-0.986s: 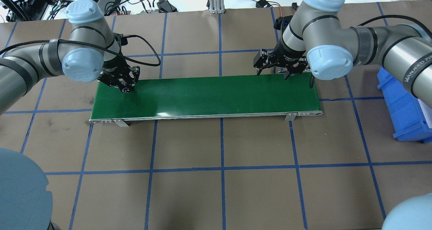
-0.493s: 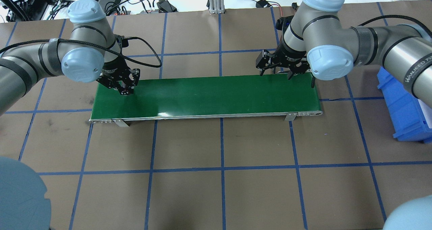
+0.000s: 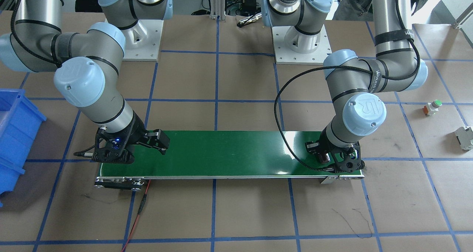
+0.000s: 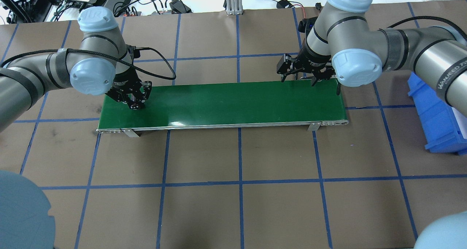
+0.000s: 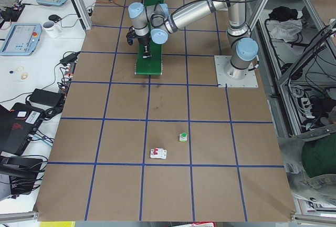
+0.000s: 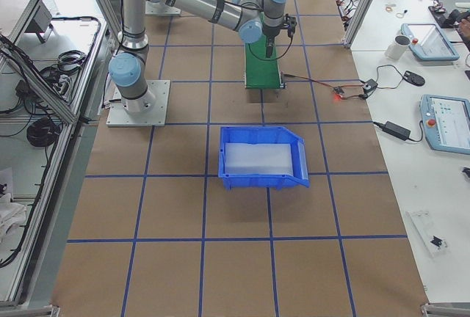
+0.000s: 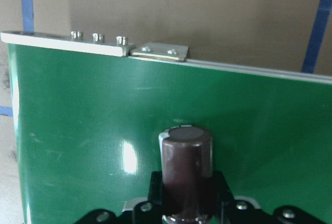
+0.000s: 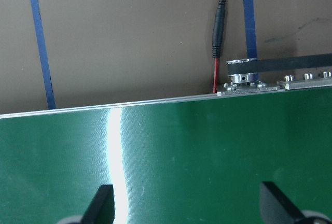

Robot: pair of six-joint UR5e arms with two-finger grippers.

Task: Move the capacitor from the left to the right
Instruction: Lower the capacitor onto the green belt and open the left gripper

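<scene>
The capacitor (image 7: 185, 175), a dark maroon glossy cylinder, is clamped in my left gripper (image 4: 135, 102). The gripper holds it just over the left end of the green conveyor belt (image 4: 233, 103). In the front view the left gripper (image 3: 325, 159) is at the belt's right end, with the capacitor (image 3: 324, 158) small between its fingers. My right gripper (image 4: 297, 80) hangs over the far edge of the belt's right end. It is open and empty, with its fingertips (image 8: 101, 203) wide apart. It also shows in the front view (image 3: 149, 145).
A blue bin (image 4: 437, 121) stands on the table beyond the belt's right end. A white button part with a green cap (image 3: 432, 107) and a light grey block (image 3: 465, 137) lie on the table beyond the belt's left end. A red wire (image 3: 142, 204) trails from the belt.
My left gripper with the capacitor has moved a little toward the belt's near edge. The right gripper has barely moved.
</scene>
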